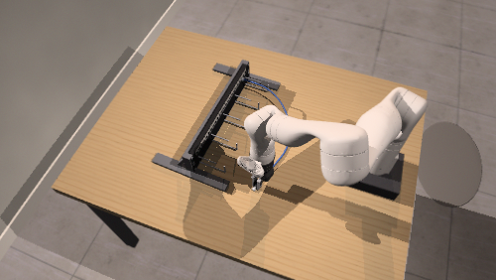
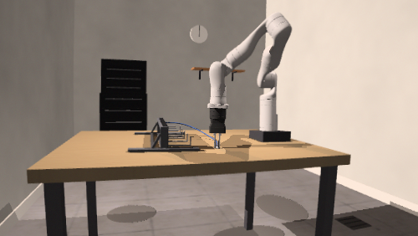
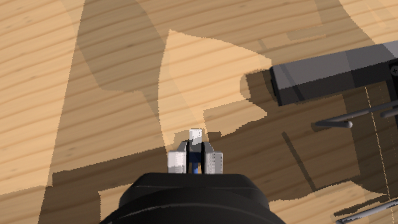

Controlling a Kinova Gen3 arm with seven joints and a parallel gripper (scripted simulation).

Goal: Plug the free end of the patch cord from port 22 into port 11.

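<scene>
The dark rack with its patch panel stands on the wooden table, also seen side-on in the exterior view. A blue patch cord arcs from the panel's far end down to my gripper. My gripper points straight down at the table, just off the rack's near foot. In the wrist view the gripper is shut on the cord's plug, whose pale tip sticks out between the fingers, with a bit of blue cord behind it. The port numbers are too small to read.
Several thin bars stick out from the panel toward the arm. The rack's near foot lies to the upper right in the wrist view. The arm's base sits at the table's right edge.
</scene>
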